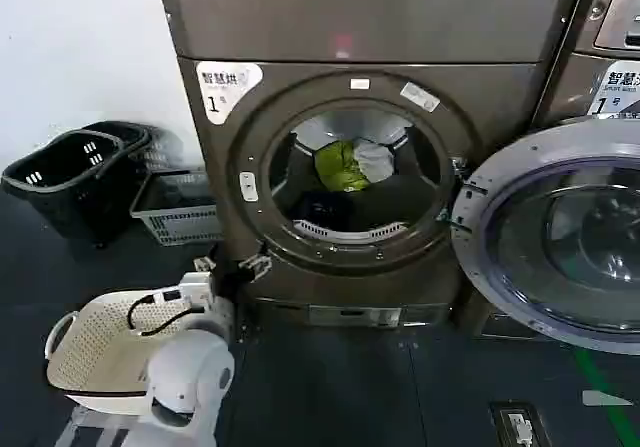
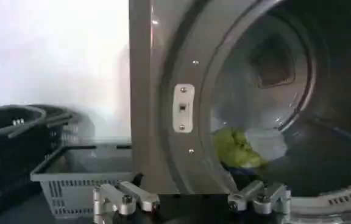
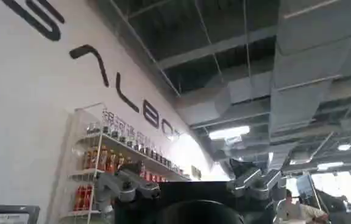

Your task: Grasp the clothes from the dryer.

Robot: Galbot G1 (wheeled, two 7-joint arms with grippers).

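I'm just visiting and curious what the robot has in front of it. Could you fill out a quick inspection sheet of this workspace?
Surface: dark floor.
Job's things: dryer with its door swung open; clothes piled in the drum, yellow-green, white and dark pieces.
Clutter: white basket, grey basket, black baskets.
Grippers: left gripper open, low, outside the drum's opening; right gripper open, pointing up at the ceiling.
Cables: black cable on the left arm.
Surroundings: second machine beside the dryer; white wall.

Left gripper [image 2: 191,199] fingers [image 2: 127,198] spread before the dryer [image 2: 163,91]; yellow-green and white clothes [image 2: 239,148] inside.
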